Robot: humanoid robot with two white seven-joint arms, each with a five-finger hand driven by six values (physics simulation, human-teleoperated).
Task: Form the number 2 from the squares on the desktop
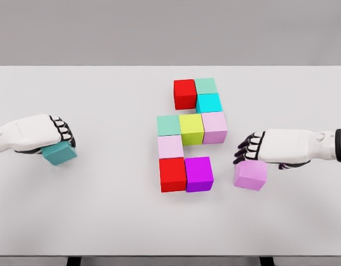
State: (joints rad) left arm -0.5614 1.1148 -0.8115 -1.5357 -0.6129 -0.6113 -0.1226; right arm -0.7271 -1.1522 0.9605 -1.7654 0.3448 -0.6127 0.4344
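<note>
**Risk check: two cubes in hand, "2" incomplete**

Status. Nine cubes sit packed at the tabletop centre. Top row: red cube and mint cube, w/ cyan cube under the mint. Mid row: pale green cube, yellow cube, pink cube. Below: pale pink cube, then lower red cube and purple cube. Left hand, near the left edge, is curled over a teal cube. Right hand, toward the right edge, has fingers bent down onto a lilac cube; whether that grip is firm, we cannot tell.

Hazards (our judgement).
- Bottom row looks one cube short on its right. Sliding the lilac cube in from the right could shove the purple cube and skew the row, since packed cubes touch face to face.
- Right-hand fingers pass close to the pink cube on approach; a brushed corner would rotate it.
- Teal cube looks tilted under the left hand; a loose hold could drop it off-square.
- Top row likely needs a cube left of the red one; a push there shifts the red cube.

Clearance. Wide bare surface left, right and toward the near edge of the figure. Far edge has less room. We advise approach from above, not sideways.
</note>
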